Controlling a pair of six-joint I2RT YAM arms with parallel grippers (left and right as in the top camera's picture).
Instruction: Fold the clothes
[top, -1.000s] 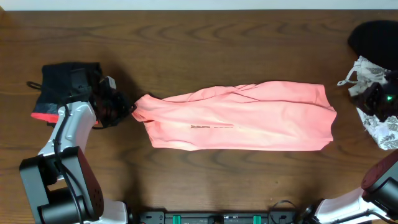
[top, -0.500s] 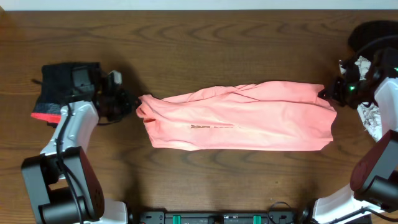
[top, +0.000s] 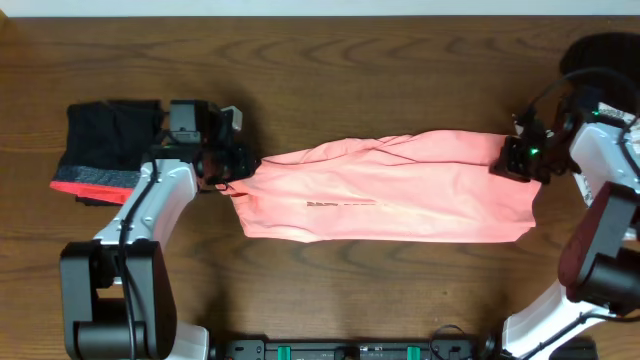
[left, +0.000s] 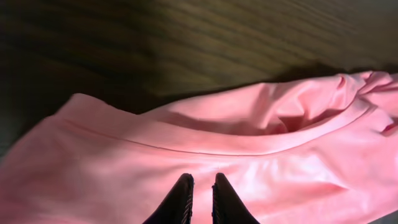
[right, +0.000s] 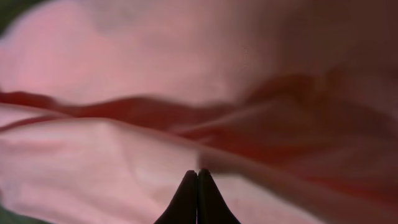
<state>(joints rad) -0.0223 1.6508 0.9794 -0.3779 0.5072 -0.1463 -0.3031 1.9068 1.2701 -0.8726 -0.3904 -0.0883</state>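
The clothes' salmon-pink garment (top: 390, 190) lies as a long band across the middle of the table. My left gripper (top: 238, 168) is at its left end. In the left wrist view the left gripper (left: 200, 177) has its fingertips almost together on the pink garment (left: 249, 143), with a sliver of cloth between them. My right gripper (top: 505, 165) hovers over the garment's right end. The right wrist view shows the right gripper (right: 198, 172) shut, tips pressed together over pink folds (right: 124, 155), with nothing seen between them.
A black garment with a red-grey band (top: 100, 150) lies folded at the far left, just behind the left arm. A plain black garment (top: 600, 50) sits at the back right corner, next to the right arm. Bare wooden table (top: 380, 80) surrounds the pink garment.
The left gripper moved right onto the garment's left end and closed, nudging that edge to the right. The right arm swung in from the right edge to the garment's right end.
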